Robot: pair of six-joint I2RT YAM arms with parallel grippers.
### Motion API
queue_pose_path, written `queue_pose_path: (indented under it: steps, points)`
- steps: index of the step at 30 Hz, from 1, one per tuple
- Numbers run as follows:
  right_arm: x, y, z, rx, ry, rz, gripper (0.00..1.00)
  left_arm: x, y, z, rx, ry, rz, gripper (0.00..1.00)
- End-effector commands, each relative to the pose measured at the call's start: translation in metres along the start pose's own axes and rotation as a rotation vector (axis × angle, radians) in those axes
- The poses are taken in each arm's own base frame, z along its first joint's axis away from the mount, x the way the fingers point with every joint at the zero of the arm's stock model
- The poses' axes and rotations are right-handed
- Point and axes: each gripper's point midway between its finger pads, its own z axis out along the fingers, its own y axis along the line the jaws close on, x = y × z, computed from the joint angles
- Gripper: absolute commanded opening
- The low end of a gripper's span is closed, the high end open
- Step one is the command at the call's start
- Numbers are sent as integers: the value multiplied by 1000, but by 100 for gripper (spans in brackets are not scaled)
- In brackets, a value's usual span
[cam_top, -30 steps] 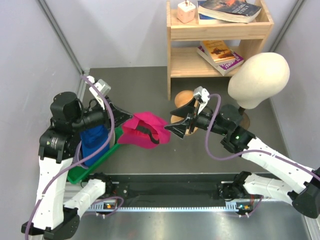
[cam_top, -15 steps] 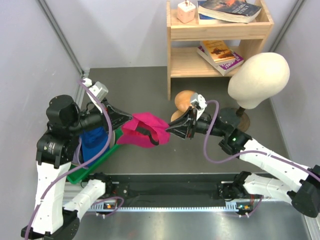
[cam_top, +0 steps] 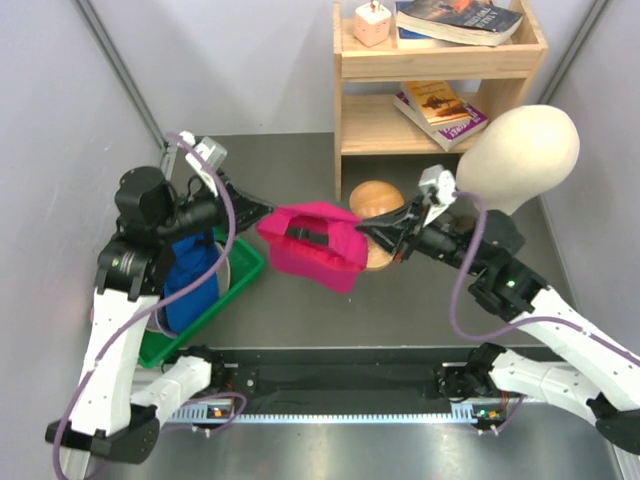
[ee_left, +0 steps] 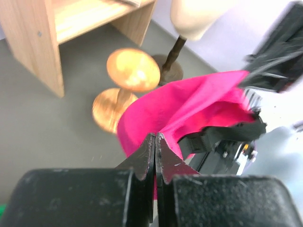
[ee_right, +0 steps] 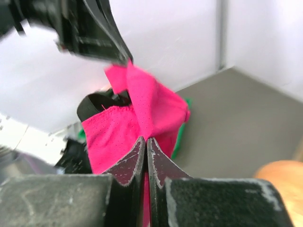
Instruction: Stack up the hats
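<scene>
Grey table point(cam_top: 290, 170), left gripper point(cam_top: 262, 213) and right gripper point(cam_top: 362, 225) clamping pink hat point(cam_top: 315, 250), wooden stand point(cam_top: 378, 194) behind

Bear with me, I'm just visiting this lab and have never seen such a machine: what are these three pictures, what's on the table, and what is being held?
These are two robot arms bolted at the near edge of the table. The wide picture looks down from above and behind them. The other two come from a camera on each wrist, so the black fingers at the bottom are that arm's own. The left gripper and the right gripper are both shut on the bright pink hat, holding it up between them. A blue hat lies in a green bin on the left. Farther back stand a round wooden stand, a cream mannequin head and a wooden shelf with books.
</scene>
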Motion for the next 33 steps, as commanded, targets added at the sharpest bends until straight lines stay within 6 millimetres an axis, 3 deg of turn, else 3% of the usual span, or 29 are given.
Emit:
queue_pose_path:
  steps: [1, 4, 6, 13, 17, 22, 28, 33]
  points:
    - [-58, -25, -30, 249, -73, -114, 0, -42, 17, 25, -10, -133, 2, 0]
    - [-72, -44, -45, 389, -74, -150, 0, -55, 29, 46, -46, -150, -5, 0]
    - [-78, -53, -51, 455, -73, -166, 0, -49, 39, 72, -75, -119, -23, 0]
    - [-94, -88, -76, 693, -69, -233, 0, -49, 33, 153, -31, -62, 0, 0]
    - [-105, -101, -88, 798, -50, -282, 0, -56, 10, 189, 31, -77, 23, 0]
    - [-122, -115, -109, 943, -61, -332, 0, -54, 14, 237, 62, -81, 12, 0]
    - [-132, -119, -115, 991, -56, -364, 0, -44, 18, 281, 109, -66, 41, 0]
    - [-127, -124, -114, 1012, -39, -372, 0, -33, 27, 299, 118, -49, 45, 0]
